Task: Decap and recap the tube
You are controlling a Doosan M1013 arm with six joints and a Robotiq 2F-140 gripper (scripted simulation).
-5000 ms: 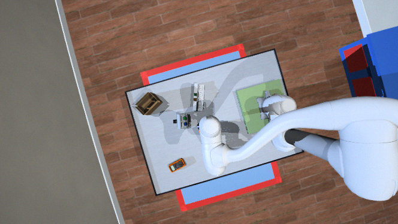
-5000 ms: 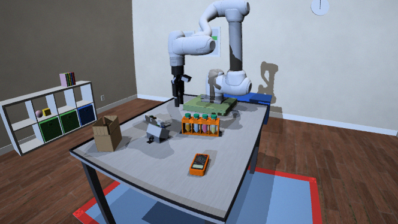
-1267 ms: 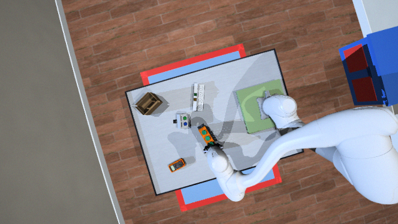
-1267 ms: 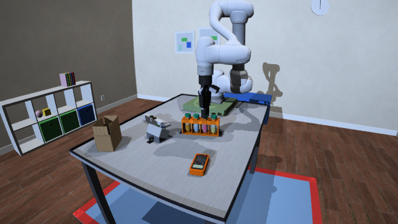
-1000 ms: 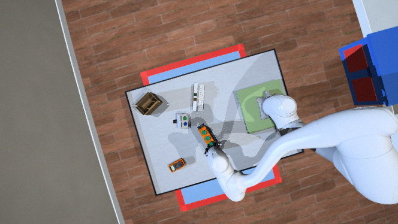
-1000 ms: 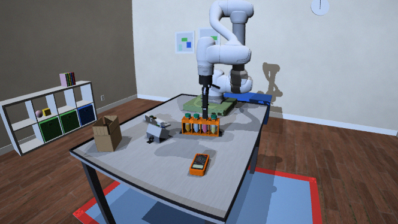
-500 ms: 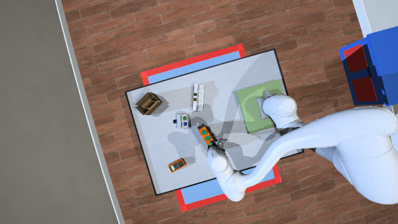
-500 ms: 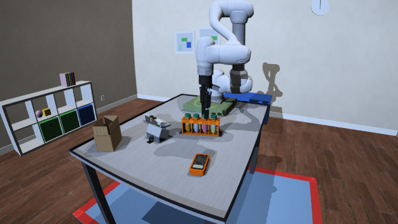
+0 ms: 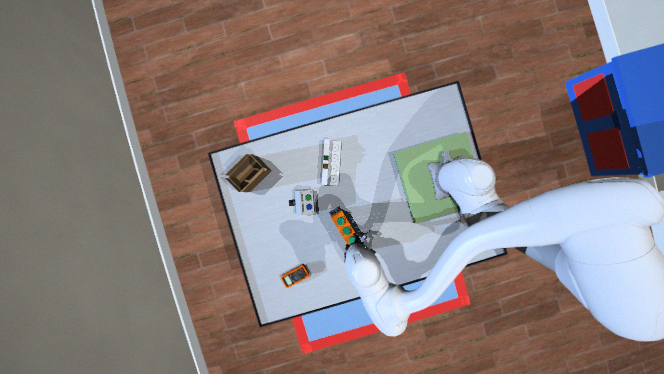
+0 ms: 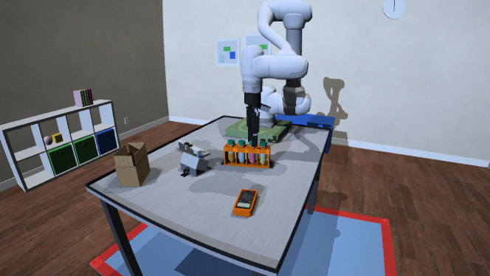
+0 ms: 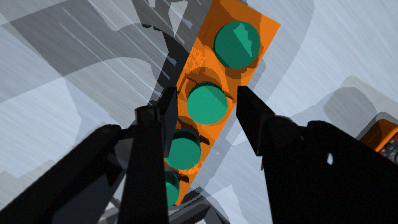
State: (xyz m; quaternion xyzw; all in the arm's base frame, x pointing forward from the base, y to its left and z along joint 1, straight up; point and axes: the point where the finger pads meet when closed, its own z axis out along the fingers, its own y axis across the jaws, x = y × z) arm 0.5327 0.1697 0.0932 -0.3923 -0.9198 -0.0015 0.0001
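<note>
Over orange tube rack (image 10: 246,161) | claw (image 11: 206,107) open, straddling green cap (image 11: 207,103) untouched | multimeter (image 10: 245,202) well apart

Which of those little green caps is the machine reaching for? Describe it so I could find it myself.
Start at the grey table and find the orange rack holding four green-capped tubes. In the exterior view, the cap is third from the left, on the tube with pink liquid. It alone sits between the black jaws, which stand apart from it on either side.
</note>
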